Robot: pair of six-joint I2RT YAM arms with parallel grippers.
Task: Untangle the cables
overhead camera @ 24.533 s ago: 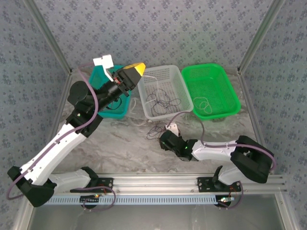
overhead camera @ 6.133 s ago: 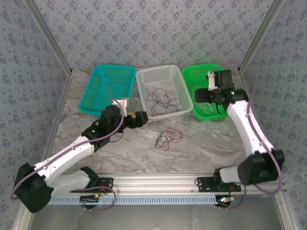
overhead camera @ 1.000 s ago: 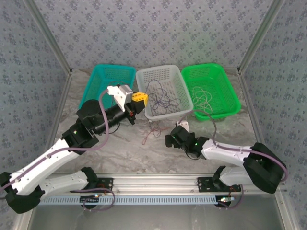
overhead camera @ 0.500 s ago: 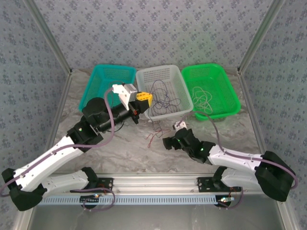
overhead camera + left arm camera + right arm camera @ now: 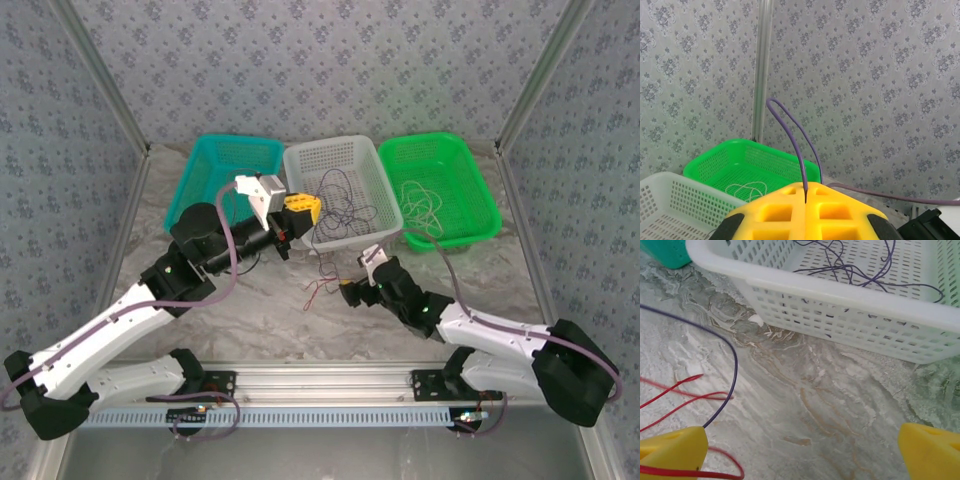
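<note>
**Top view.** The thin strands were hard to trace, and the right gripper (image 5: 350, 293) was partly hidden under its wrist. Its fingers (image 5: 670, 447), cut off by the frame edge in the right wrist view, stood wide apart and held nothing. The red cable (image 5: 316, 291) lay on the table (image 5: 250, 310) at the gripper's 9 o'clock. The left gripper (image 5: 300, 207) was clamped on a dark cable (image 5: 798, 150). The rest of that cable's tangle lay in the white basket (image 5: 345, 150) at 3 o'clock.

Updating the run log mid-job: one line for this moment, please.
left gripper: shut on purple cable, over white basket edge | right gripper: open, low at red cable on table
</note>
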